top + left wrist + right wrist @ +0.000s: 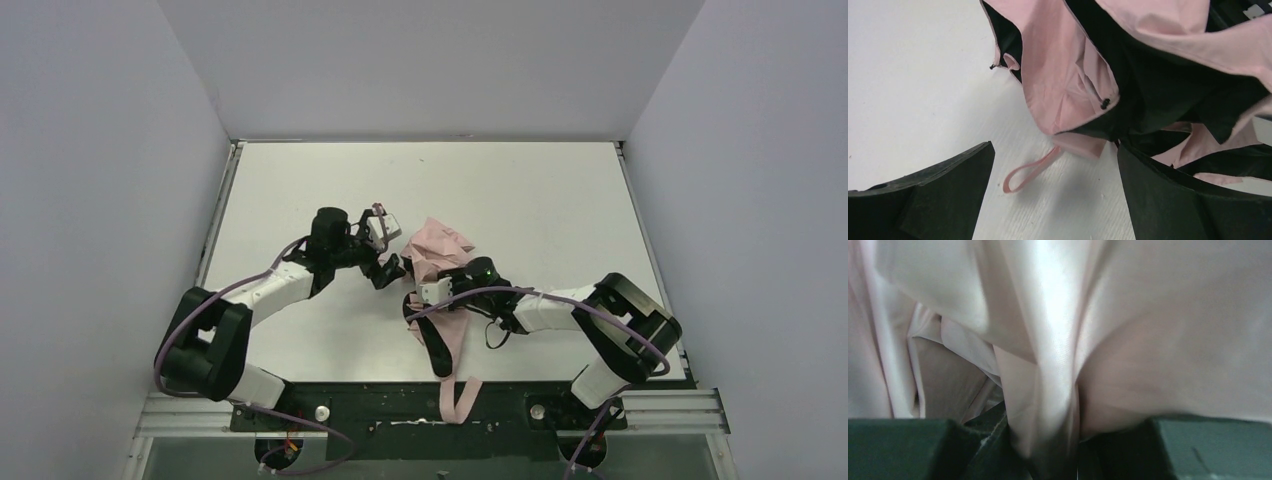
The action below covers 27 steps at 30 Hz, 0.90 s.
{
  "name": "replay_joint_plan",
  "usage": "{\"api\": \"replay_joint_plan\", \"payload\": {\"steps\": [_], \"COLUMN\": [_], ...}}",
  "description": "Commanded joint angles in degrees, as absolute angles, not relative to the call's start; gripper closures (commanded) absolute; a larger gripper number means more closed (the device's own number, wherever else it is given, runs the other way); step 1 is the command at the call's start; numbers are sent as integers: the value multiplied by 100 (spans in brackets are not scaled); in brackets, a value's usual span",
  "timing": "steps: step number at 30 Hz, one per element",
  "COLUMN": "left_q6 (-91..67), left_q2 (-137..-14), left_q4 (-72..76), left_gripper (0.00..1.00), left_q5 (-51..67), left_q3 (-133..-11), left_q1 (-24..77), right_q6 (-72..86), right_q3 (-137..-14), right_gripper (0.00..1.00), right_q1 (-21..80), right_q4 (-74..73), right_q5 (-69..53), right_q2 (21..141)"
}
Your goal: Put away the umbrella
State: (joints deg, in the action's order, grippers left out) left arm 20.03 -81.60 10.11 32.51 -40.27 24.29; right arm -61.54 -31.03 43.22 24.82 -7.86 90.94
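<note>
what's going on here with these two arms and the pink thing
Two robot arms are working on a pale pink umbrella bunched on the white table. The right gripper is pinched shut on a fold of its fabric. The left gripper stands open beside the canopy, holding nothing, the strap loop lying on the table between its fingers. The umbrella is not yet wrapped up.

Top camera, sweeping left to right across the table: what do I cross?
In order: left arm's elbow → left gripper → umbrella → right arm's elbow. The right gripper overlaps the umbrella, so it is left out.
</note>
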Motion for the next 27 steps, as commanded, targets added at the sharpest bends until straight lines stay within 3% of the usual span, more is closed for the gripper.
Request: {"api": "replay_joint_plan", "payload": {"steps": [1,5,13,23,25,27], "left_q6": [1921,1770,1737,1663,1742,1887], "left_q2": [-8653,-8786,-8746,-9040,-9087,-9133], "left_q4": [1380,1530,1267,1162,1018,786], "left_gripper": [8,12,42,47,55,70], "left_q5": [4055,4313,4604,5027,5115,5202], "left_q3": [-4656,-4654,-4735,-4919,-4975,-5044], "left_q1": [2395,2395,2382,2394,2387,2382], "right_q6": [-6283,-6255,-6145,-6077,-6041,-6003], "right_q3": [-2931,-2889,-2938,-2898,-2893,-2876], "right_gripper": [85,85,85,85,85,85], "right_q1": [4377,4379,4386,4390,4381,4386], "right_q4": [2407,2368,2364,2462,2531,2583], "right_q5": [-952,-949,-967,-999,-1015,-1043], "right_q2": [8938,8837,8863,8820,8817,8796]}}
